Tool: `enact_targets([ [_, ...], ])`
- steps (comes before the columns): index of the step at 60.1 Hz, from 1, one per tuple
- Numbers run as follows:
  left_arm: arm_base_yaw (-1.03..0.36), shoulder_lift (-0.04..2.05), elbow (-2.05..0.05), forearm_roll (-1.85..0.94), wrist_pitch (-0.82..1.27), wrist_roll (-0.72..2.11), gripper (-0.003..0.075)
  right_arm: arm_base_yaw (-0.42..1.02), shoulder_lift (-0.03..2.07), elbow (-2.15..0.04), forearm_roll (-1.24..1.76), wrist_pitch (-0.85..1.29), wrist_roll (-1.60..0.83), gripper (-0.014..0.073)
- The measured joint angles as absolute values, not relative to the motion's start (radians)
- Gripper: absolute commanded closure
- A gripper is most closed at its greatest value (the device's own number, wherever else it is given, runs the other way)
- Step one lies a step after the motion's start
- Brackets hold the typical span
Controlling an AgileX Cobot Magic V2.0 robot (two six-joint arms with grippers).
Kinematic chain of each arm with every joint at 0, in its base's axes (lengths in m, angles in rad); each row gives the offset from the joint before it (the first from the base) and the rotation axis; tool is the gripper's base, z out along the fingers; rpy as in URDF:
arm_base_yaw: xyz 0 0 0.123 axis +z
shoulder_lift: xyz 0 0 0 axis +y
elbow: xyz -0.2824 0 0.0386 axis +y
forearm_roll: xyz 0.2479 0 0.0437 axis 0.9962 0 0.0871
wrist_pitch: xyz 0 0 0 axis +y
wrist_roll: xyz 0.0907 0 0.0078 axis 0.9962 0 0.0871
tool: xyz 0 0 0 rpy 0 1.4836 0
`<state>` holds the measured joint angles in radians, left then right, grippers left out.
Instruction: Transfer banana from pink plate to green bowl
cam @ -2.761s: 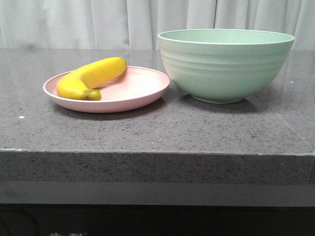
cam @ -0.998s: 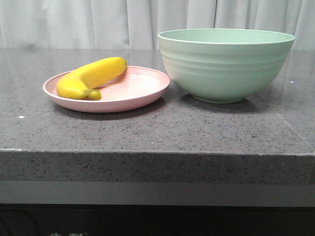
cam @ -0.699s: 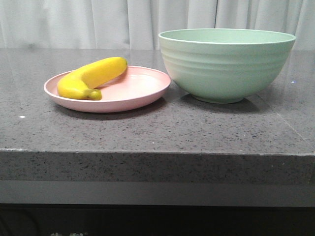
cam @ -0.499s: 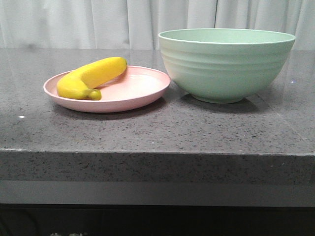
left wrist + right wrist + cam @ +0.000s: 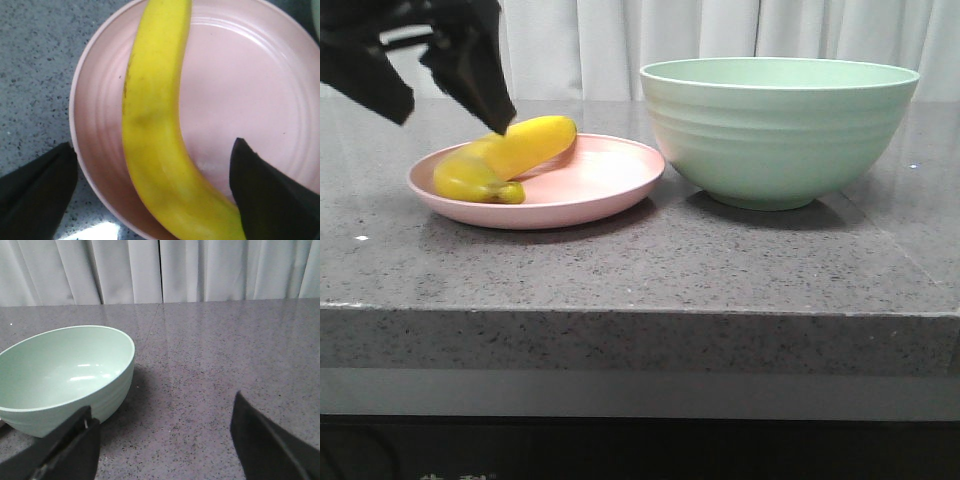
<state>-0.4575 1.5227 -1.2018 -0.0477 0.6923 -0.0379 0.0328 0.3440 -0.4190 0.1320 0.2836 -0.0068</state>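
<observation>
the banana [image 5: 505, 158] is lying on the pink plate [image 5: 590, 195], its far part in plain view beside the left gripper [image 5: 445, 95]. that gripper is spreading wide, one finger either side, not touching; the green bowl [image 5: 778, 130] is sitting just beside the plate

Left gripper [image 5: 445, 112] (fingers spread) above the plated banana [image 5: 505, 158].

You see a dark grey speckled stone countertop [image 5: 650, 270] with a thick front edge. White pleated curtains [image 5: 620, 40] hang directly behind the countertop.
</observation>
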Motion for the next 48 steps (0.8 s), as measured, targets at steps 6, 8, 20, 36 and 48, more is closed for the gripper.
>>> enact_targets([
  [6, -0.457, 1.556, -1.206, -0.048, 0.694, -0.038, 0.0112, 0.033, 0.344, -0.419, 0.132, 0.284, -0.007, 0.0032],
  [8, -0.457, 1.568, -1.206, -0.048, 0.697, -0.038, 0.0112, 0.033, 0.344, -0.419, 0.132, 0.284, -0.007, 0.0032],
  [20, -0.460, 1.597, -1.208, -0.044, 0.688, -0.038, 0.0112, 0.033, 0.344, -0.419, 0.132, 0.284, -0.007, 0.0032],
  [36, -0.460, 1.597, -1.210, -0.042, 0.671, -0.038, 0.0112, 0.033, 0.344, -0.419, 0.132, 0.284, -0.007, 0.0032],
  [48, -0.460, 1.599, -1.210, -0.042, 0.660, -0.038, 0.0112, 0.033, 0.344, -0.419, 0.132, 0.284, -0.007, 0.0032],
])
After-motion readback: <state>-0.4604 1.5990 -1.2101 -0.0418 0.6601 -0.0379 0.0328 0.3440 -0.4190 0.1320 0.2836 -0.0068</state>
